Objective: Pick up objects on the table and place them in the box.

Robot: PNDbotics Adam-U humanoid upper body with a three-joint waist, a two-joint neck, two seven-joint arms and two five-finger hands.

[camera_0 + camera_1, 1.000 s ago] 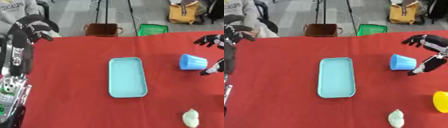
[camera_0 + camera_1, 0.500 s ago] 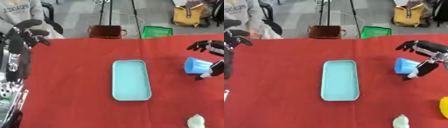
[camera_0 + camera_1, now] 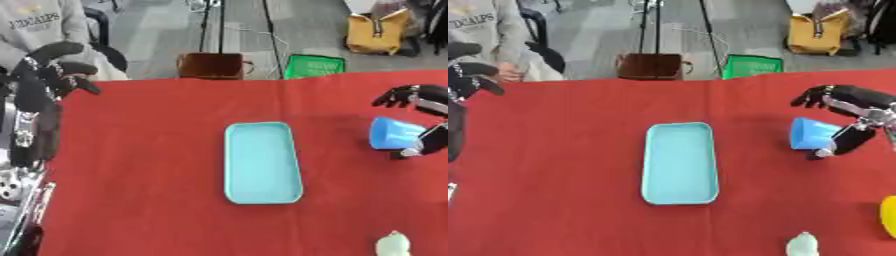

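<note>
A blue cup (image 3: 811,134) lies tipped near the table's (image 3: 562,165) right edge, the right hand (image 3: 852,107) spread around it, fingers above and thumb below, apparently closing to lift it. The empty light-blue box (image 3: 679,163) waits mid-table; the left hand (image 3: 48,67) hovers curled and empty at the far-left corner.

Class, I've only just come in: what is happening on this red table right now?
The robot's right hand is closing around a blue cup lying on its side, fingers above it and thumb below. The light blue tray at the table's centre holds nothing. A pale small object and a yellow object sit near the front. The left hand is raised, fingers curled, holding nothing.
</note>
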